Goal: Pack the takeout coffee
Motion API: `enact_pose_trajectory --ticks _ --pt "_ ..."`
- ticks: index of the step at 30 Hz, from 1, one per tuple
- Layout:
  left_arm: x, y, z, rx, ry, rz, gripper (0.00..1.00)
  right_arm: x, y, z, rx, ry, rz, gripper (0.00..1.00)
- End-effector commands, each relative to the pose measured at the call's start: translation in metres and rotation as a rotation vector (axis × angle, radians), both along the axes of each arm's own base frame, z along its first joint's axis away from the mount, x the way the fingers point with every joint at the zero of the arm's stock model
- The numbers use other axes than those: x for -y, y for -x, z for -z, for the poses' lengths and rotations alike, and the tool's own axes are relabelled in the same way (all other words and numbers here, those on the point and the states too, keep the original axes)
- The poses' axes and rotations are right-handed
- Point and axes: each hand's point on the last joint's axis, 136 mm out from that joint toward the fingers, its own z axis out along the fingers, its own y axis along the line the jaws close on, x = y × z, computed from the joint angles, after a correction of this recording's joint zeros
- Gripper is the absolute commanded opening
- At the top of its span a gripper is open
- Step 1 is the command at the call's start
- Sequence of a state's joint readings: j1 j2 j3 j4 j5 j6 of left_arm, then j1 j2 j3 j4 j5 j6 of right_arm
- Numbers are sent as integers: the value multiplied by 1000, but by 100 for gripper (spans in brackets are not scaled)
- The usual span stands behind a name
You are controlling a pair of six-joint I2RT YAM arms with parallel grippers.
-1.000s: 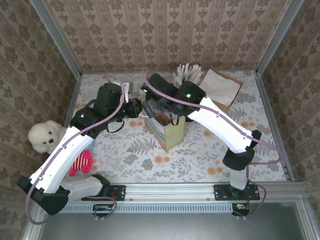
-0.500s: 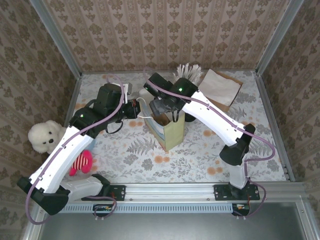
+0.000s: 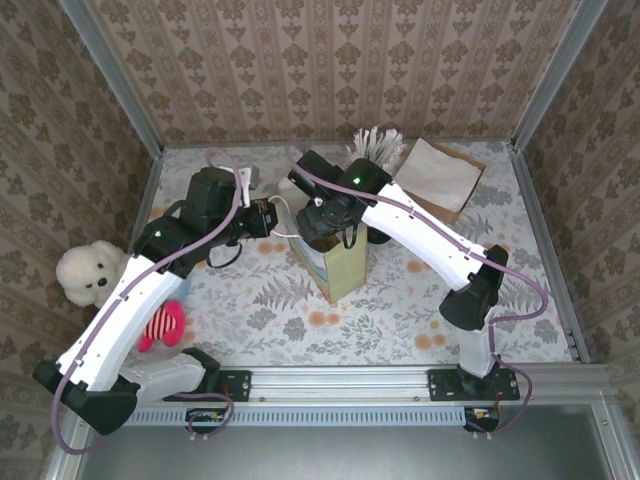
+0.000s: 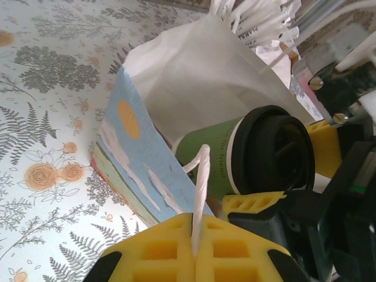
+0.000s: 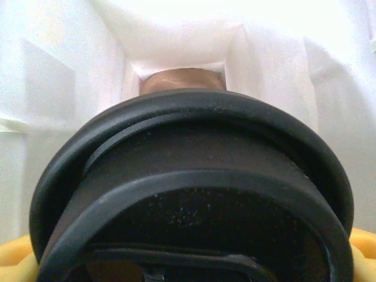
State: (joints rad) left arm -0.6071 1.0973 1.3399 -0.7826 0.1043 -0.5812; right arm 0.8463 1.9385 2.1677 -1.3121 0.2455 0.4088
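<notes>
Recorded a floral-print table. Found a bag upright near centre, a stick cup and napkins side by side at the far edge. Found a white bear and pink toy near the left edge.

Left wrist cam: my left claw sits at the bottom edge, yellow pads pressed together on the white handle, which runs up from between them. The paper bag stands on the flowered desk, mouth gaping, white inside, blue side with an orange disc. The green coffee cup is tipped over at the mouth, base hidden behind the near wall, black lid pointing right. Right claw grips it, a yellow pad on either side. White sticks behind the bag.
</notes>
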Motion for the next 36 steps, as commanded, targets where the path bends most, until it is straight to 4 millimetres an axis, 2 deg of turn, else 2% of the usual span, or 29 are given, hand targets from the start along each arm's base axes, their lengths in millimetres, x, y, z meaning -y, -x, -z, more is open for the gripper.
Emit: enact_pose_trajectory --ticks 1,3,5,9,12,14,19,25,29,30,32,33,34,36 --pt "-9 15 2 3 -8 26 0 15 2 -7 -6 -15 38 72" --pt "-5 18 3 3 12 52 0 16 3 -7 -10 -16 32 72" --pt "5 19 2 1 53 90 0 7 8 -4 -38 -36 7 71" --pt "29 16 -2 -10 109 157 0 -8 12 11 -77 -12 -16 71" --pt "36 15 -1 -13 106 173 0 -14 11 19 -91 -9 -10 71" --pt "34 15 0 -14 99 165 0 -15 11 23 -100 -1 -14 71" --pt "16 15 3 -5 72 94 0 -3 13 34 -121 73 -18 72" --pt "10 14 1 28 110 62 2 3 16 41 -153 93 -21 72" --pt "23 13 -7 55 157 118 12 -2 24 50 -212 89 -43 71" --pt "22 13 -11 65 150 128 17 0 27 55 -231 105 -44 71" --pt "17 15 -21 84 137 146 48 2 32 57 -246 127 -53 71" --pt "14 16 -29 102 138 163 59 2 33 56 -249 130 -58 71" --pt "8 16 -37 129 142 175 65 3 36 55 -253 128 -65 71" --pt "-10 6 -46 177 129 120 80 4 38 52 -252 125 -73 70"
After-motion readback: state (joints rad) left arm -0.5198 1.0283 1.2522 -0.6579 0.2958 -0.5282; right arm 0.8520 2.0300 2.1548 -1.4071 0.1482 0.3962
